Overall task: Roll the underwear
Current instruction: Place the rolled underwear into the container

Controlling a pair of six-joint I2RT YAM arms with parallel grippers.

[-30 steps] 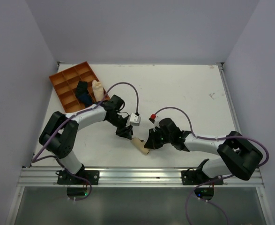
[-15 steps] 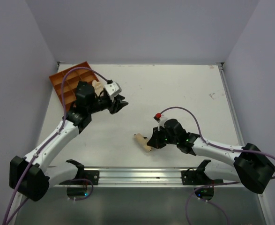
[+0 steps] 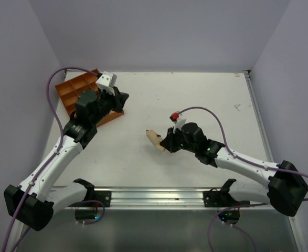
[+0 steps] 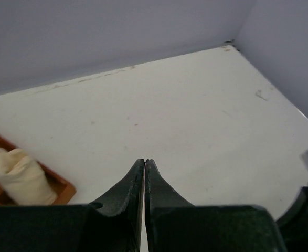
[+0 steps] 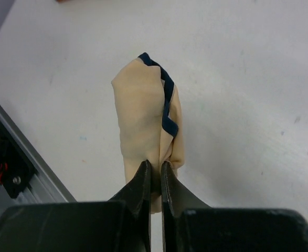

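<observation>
Two arms with white links [image 3: 59, 155] and black joints [image 3: 85, 107], looping purple cables [image 3: 198, 108], black tapered pincer fingers [image 4: 127, 191]

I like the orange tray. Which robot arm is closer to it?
Left. The left fingers hover by the orange plastic compartment tray's right edge; the right fingers pinch the rolled beige cloth underwear, well away.

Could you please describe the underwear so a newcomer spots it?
On the white table, look at the right gripper near the middle. The underwear is the tan roll pinched there, dark-banded along one edge, unlike the plain cream roll in the orange tray.
</observation>
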